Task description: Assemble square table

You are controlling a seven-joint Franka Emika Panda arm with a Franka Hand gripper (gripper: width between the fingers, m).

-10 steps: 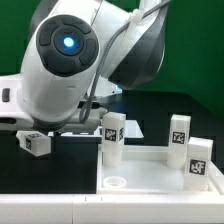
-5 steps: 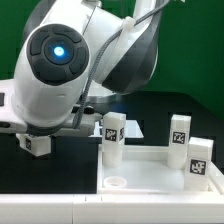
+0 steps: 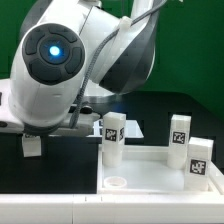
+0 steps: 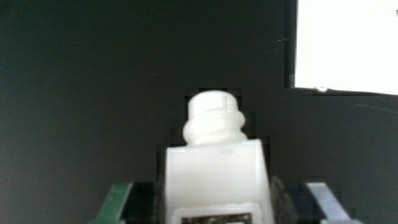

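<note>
The gripper (image 4: 217, 205) straddles a leg (image 4: 217, 150), its jaws partly closed on it; grip uncertain; it should squeeze squarely before lifting.

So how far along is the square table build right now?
Done: nothing clearly. The panel lies socket-side up, with one corner socket visibly empty. Three legs stand on or by it; whether they are screwed in I cannot tell. In hand: the hand straddles the fourth leg, jaws closed on it, most likely gripped. Left: lift it, fit the legs.
</note>
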